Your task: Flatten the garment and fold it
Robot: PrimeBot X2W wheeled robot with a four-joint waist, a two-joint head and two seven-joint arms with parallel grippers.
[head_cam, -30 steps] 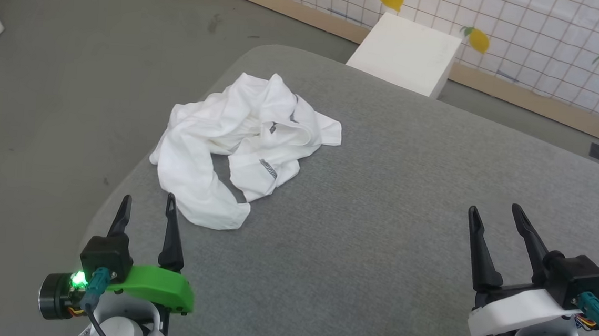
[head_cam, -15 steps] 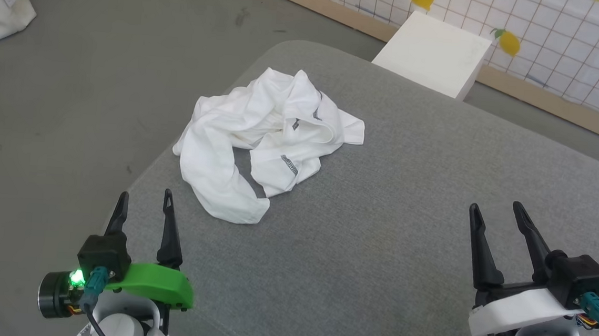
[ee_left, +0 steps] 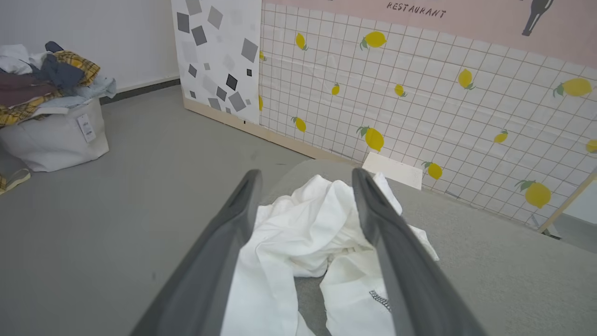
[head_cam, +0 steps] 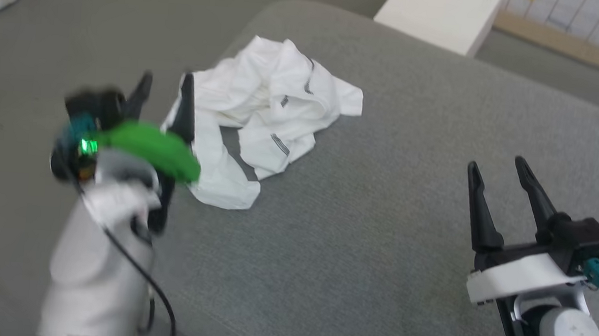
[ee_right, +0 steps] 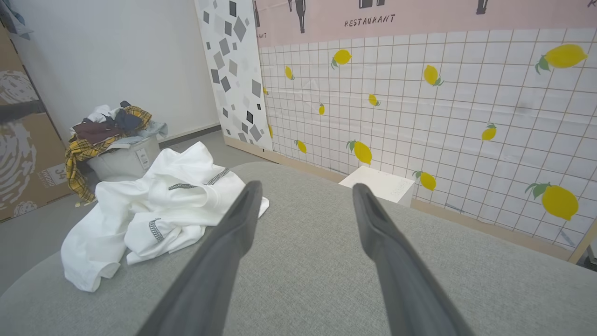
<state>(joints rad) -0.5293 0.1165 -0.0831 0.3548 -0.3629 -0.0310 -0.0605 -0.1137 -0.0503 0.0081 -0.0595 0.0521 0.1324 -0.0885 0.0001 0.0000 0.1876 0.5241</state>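
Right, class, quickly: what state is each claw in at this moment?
Left claw: open, gripping nothing, at the edge of the garment.
Right claw: open, empty, apart from the garment.

Grey floor (ee_left: 140,186). Grey padded surface (ee_right: 326,280), rounded corner. Lemon-print grid wall (ee_right: 443,116) behind, pink band (ee_right: 419,18) above reading RESTAURANT. White box (ee_right: 380,184) at its foot. Plain white wall (ee_right: 116,60) off left, laundry basket (ee_left: 56,140) heaped with clothes near it.
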